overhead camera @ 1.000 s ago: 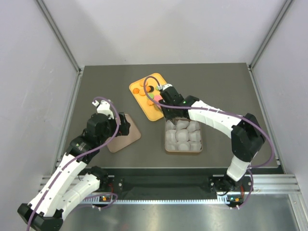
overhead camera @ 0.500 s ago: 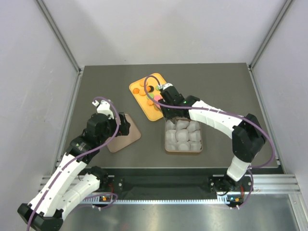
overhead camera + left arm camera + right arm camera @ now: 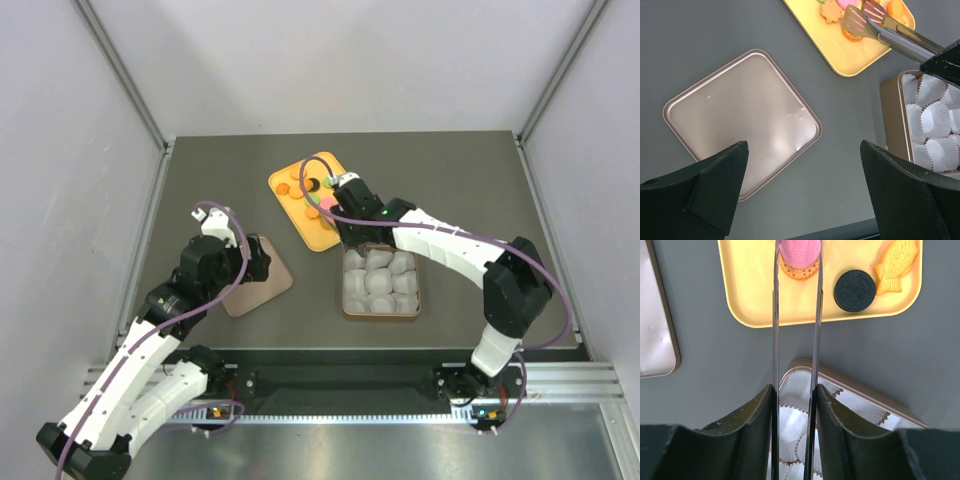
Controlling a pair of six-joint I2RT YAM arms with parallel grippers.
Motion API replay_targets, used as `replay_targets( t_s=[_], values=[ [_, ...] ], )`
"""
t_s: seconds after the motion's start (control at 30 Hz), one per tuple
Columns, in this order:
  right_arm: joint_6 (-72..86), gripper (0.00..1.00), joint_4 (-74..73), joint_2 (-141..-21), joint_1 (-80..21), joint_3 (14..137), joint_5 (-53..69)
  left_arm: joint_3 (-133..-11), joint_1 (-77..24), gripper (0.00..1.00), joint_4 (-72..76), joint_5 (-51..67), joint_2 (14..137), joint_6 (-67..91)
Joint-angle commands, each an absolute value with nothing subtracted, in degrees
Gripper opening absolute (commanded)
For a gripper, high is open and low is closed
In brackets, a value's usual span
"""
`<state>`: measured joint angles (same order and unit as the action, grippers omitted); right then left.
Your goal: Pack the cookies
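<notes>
**Near edge.** Both arm bases are bolted at the near edge of the table (image 3: 450, 200). The left arm rises from the near-left corner and bends forward. It carries the left gripper (image 3: 803, 145) over a square lid (image 3: 740, 120) that lies flat on the left half of the table. Its fingers are spread wide with nothing between them.

**Middle.** The right arm climbs from the near-right corner and folds at the elbow close to the right edge. From there it stretches leftward and away, low over the tin (image 3: 840, 376). The tin sits right of centre and is lined with white paper cups (image 3: 935, 112). The right gripper (image 3: 794, 390) is clamped on the two handles of metal tongs (image 3: 774, 315), which point toward the yellow tray (image 3: 790, 305).

**Far.** The tray lies beyond the tin, near the table's centre, with a strip of bare table between them. The cookies (image 3: 305, 188) lie on this tray. A pink cookie (image 3: 799, 248) is stacked on a brown cookie (image 3: 799, 271) at the tong ends. A black cookie (image 3: 854, 290) and a fish-shaped orange cookie (image 3: 896, 265) lie to their right.

**Limits of view.** The tong blades flank the pink cookie, but the right wrist view cuts off there, so contact cannot be judged. From above, the right wrist hides part of the tray. The left wrist view crops the tray's far end and the tin's right side.
</notes>
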<state>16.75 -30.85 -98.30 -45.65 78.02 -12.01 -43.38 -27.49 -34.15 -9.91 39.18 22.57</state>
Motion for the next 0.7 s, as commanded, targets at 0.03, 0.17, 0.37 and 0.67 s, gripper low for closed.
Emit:
replay_targets(
  t_s=[0.03, 0.17, 0.37, 0.67],
  values=[
    [17.14, 0.33, -28.48, -93.69, -45.97, 79.36, -13.01, -42.89, -27.51, 0.98, -32.96, -10.46, 39.29, 22.68],
    [17.05, 0.33, -28.65, -91.85, -45.79, 79.37, -13.10, -42.89, -27.42, 0.98, -32.96, -10.55, 39.20, 22.76],
    [17.40, 0.33, -29.62, -87.82, -45.70, 78.32, -12.75, -42.98, -27.51, 0.98, -32.96, -10.63, 39.37, 22.76],
    [18.89, 0.33, -36.46, -69.82, -45.70, 69.35, -10.99, -42.98, -27.42, 0.98, -33.05, -10.72, 39.64, 22.76]
  ],
)
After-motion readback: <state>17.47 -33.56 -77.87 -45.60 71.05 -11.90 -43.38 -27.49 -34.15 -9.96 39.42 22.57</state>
